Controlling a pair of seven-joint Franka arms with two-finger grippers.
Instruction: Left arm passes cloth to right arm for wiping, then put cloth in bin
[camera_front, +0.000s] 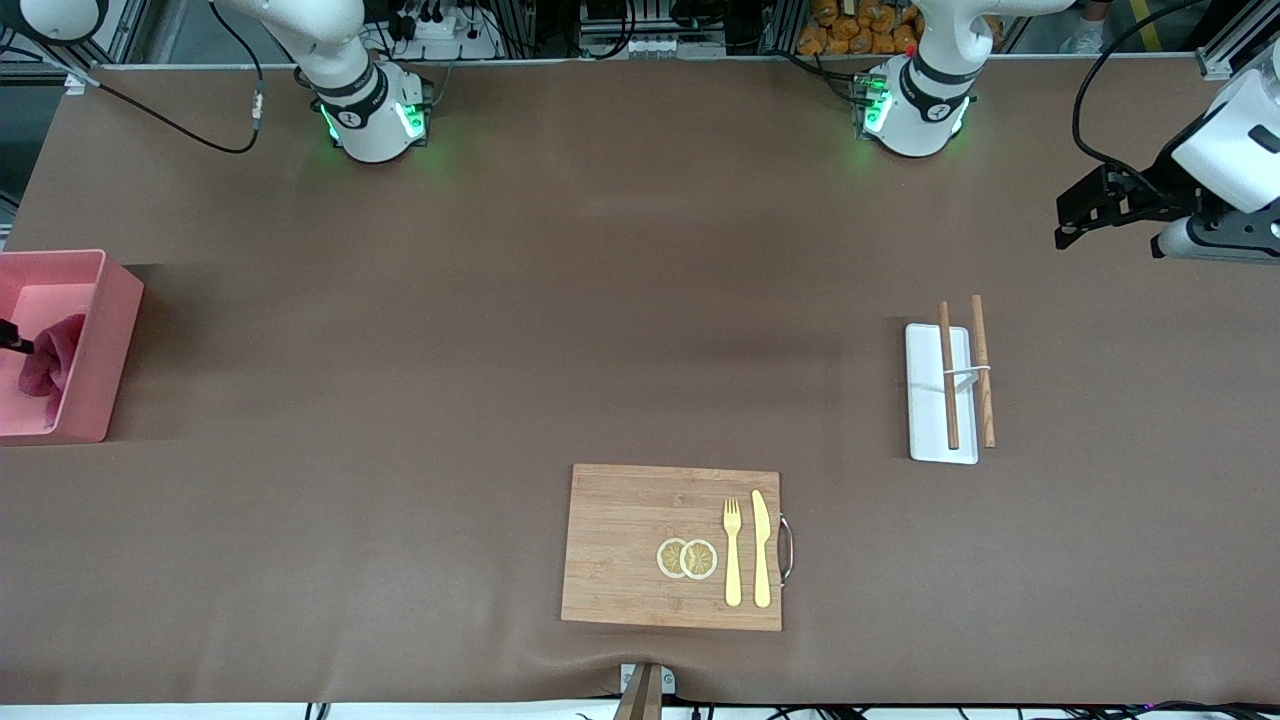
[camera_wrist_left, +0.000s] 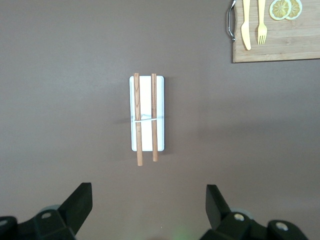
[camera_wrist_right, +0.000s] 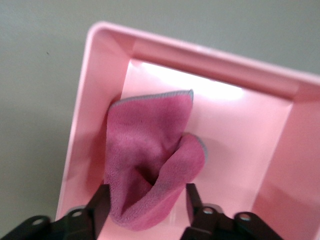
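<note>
Cloth (camera_wrist_right: 150, 160) is basically at the drop-off: the right gripper (camera_wrist_right: 145, 202) hangs over the bin (camera_wrist_right: 105, 55) at the right arm's end of the table, and the magenta fabric sits between its two fingers, bunched and draping down inside the box against one wall. The jaws stand apart with the cloth filling most of the gap, so it looks like a release in progress rather than a firm pinch; whether the pads have any grip on it can't be told. Holding it over the bin's inside makes sense, since anything let go there lands in the box and not on the table.

Orientation-wise, the cloth is folded into a rough tube, long axis running from the fingers away toward the bin floor, grey-edged corner pointing away from the gripper.

The left gripper (camera_wrist_left: 147, 210) waits up in the air, jaws wide and empty, over bare table just beside the white tray (camera_wrist_left: 147, 112) with the two brown sticks (camera_wrist_left: 146, 117), job apparently done.
</note>
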